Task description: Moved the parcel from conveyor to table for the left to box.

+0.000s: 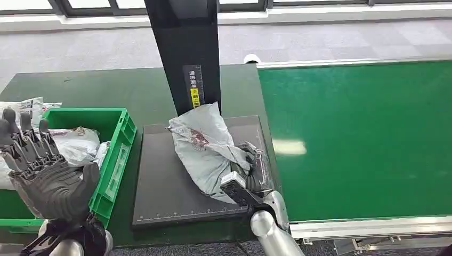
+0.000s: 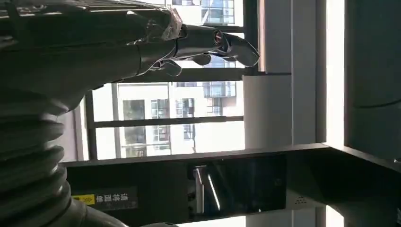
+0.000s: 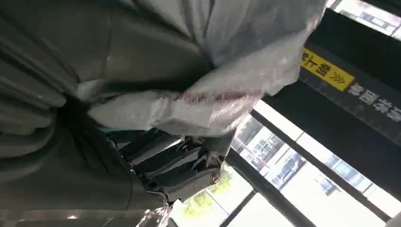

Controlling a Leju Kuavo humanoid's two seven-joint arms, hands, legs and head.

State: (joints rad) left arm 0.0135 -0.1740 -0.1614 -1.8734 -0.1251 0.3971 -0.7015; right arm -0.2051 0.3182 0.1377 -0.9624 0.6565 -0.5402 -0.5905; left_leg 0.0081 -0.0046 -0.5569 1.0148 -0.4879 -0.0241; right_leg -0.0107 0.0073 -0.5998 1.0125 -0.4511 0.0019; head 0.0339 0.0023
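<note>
Parcel [image 1: 205, 146], a crumpled grey plastic mailing bag with a reddish printed patch, is held up above the black plate [image 1: 160, 186] on the dark green table [image 1: 106, 90], its far end in front of the lower part of the black post [image 1: 186, 53] that rises behind the plate. My right robot hand [image 1: 250, 176] is wrapped around the near end of the parcel, fingers closed on the bag; in the right wrist view the crinkled plastic [image 3: 198, 104] presses over my dark fingers [image 3: 170, 161]. A yellow label [image 1: 195, 97] sits on the post just above the parcel's far end. To the right of the parcel, beside the plate, runs the bright green conveyor [image 1: 362, 138]. To the left of the parcel, on the other side of the plate, stands the green box [image 1: 114, 160], with white and grey bags [image 1: 74, 144] in it. My left robot hand [image 1: 45, 170] is raised in front of that box, palm open, fingers spread and holding nothing; the left wrist view shows its fingers [image 2: 208, 42] extended against bright windows.
</note>
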